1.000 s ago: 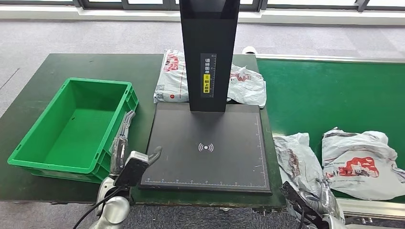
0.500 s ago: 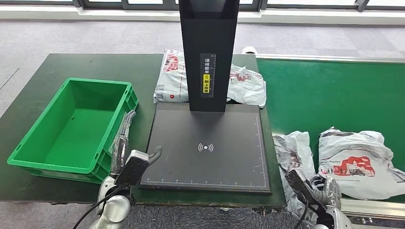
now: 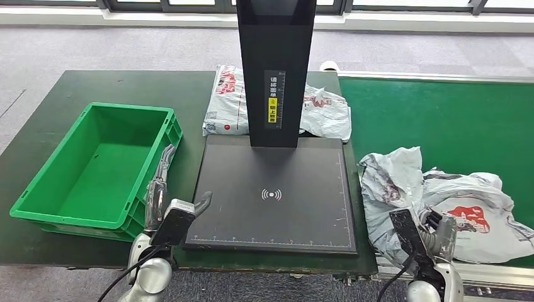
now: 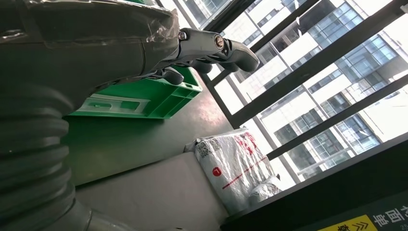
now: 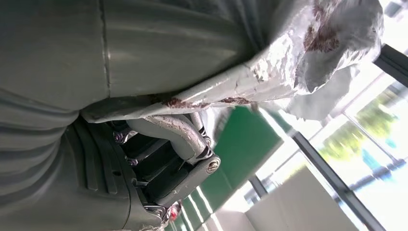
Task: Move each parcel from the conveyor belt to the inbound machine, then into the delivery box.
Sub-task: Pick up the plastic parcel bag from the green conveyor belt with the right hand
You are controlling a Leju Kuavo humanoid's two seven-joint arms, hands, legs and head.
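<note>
The right hand [image 3: 434,236] grips the crumpled parcel [image 3: 390,182] at its near edge, just right of the inbound machine [image 3: 272,195].

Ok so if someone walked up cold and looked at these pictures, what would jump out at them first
Probably the tall black column of the inbound machine rising from its dark scan plate in the middle of the table, with the bright green delivery box standing empty at its left. Next, the right hand gripping a crumpled white parcel at the green conveyor belt, against a second parcel with red print.
</note>
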